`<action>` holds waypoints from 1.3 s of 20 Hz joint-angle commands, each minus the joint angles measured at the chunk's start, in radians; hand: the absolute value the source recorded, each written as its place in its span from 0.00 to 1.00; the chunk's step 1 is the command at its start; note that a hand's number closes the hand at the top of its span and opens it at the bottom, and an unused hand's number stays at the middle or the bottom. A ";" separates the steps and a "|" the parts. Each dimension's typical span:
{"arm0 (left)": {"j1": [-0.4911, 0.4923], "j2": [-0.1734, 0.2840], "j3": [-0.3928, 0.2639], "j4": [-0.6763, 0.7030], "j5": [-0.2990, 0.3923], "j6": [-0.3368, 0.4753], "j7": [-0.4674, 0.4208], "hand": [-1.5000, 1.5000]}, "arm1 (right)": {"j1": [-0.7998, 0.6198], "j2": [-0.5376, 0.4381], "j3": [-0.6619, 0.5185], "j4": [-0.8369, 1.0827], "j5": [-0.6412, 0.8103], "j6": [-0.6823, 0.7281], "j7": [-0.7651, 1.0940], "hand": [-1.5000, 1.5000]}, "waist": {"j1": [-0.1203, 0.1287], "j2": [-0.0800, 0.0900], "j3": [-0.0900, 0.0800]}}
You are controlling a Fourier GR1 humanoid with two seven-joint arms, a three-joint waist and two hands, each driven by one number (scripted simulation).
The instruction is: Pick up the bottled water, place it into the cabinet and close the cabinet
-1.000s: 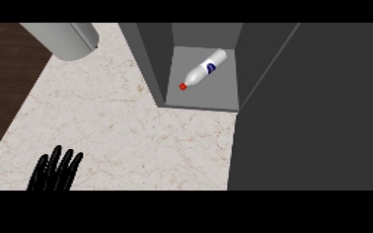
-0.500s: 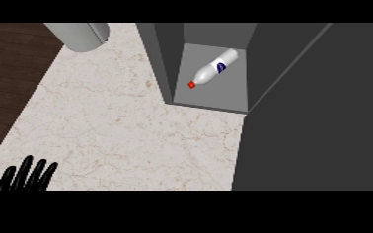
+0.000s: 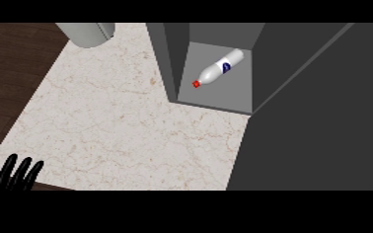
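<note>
White bottled water lying diagonally, cap lower-left

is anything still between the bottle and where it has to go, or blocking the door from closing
Nothing visible does. The bottled water already lies on its side inside the cabinet, red cap toward the opening. The cabinet door stands open at the right.

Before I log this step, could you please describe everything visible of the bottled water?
The bottled water is a white, plastic-looking bottle with a red cap and a dark blue mark on its side. It lies on its side, diagonally, cap toward the front left, on the grey floor of the open cabinet. No hand touches it.
</note>
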 commanded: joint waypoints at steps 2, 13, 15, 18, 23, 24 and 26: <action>0.007 0.035 0.022 0.004 0.009 -0.049 -0.008 0.00 | -0.065 0.064 0.102 0.038 0.000 -0.031 0.160 1.00 | 0.013 0.006 -0.001; -0.007 0.056 0.060 -0.007 0.030 -0.065 0.000 0.00 | -0.055 0.147 0.041 0.140 -0.119 -0.053 0.167 1.00 | 0.039 0.038 0.004; -0.008 0.078 0.090 0.002 0.045 -0.077 -0.003 0.00 | -0.049 0.166 0.035 0.160 -0.143 -0.059 0.167 1.00 | 0.046 0.037 0.005; -0.012 0.077 0.084 -0.004 0.041 -0.081 0.007 0.00 | -0.072 0.188 0.040 0.199 -0.221 -0.045 0.178 1.00 | 0.060 0.045 0.006; -0.008 0.076 0.094 0.012 0.053 -0.093 0.010 0.00 | -0.206 0.257 -0.072 0.317 -0.295 -0.098 0.251 1.00 | 0.047 0.036 0.008; -0.003 0.080 0.104 0.008 0.060 -0.104 0.002 0.00 | -0.233 0.285 -0.089 0.329 -0.297 -0.131 0.278 1.00 | 0.039 0.024 0.009; 0.010 0.076 0.098 0.022 0.065 -0.105 0.011 0.00 | -0.309 0.335 -0.145 0.408 -0.288 -0.174 0.291 1.00 | 0.030 0.021 0.010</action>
